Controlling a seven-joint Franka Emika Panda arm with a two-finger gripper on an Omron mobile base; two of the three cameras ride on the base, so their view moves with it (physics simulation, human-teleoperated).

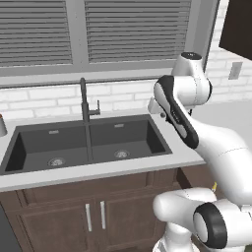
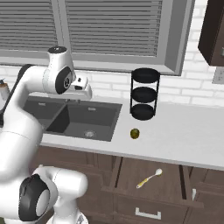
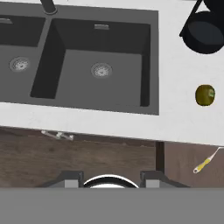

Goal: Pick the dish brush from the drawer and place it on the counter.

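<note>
**Yellow-handled dish brush lies in the open drawer, tool high over the floor in front of the table**

Yellow at the handle and white at the head, the dish brush (image 2: 149, 178) lies slantwise on the floor of the open drawer (image 2: 175, 183), head toward 2 o'clock. The hand view catches it (image 3: 206, 161) at 4 o'clock, below the pale edge of the table (image 3: 175, 118). The drawer's silver bar handle (image 2: 148, 214) sits at the bottom of its front panel.

On the table at 12 o'clock from the brush rests a small olive-green round fruit (image 2: 135, 133), and beyond it a black three-tier rack (image 2: 145, 94) by the brick wall.

At 9 o'clock the dark grey double sink (image 2: 74, 118) is sunk into the table, with a dark faucet (image 1: 85, 101) behind it.

The tool (image 3: 110, 177) hangs above the floor, in front of the table's edge; its fingertips stand well apart, released, grasping nothing.
</note>
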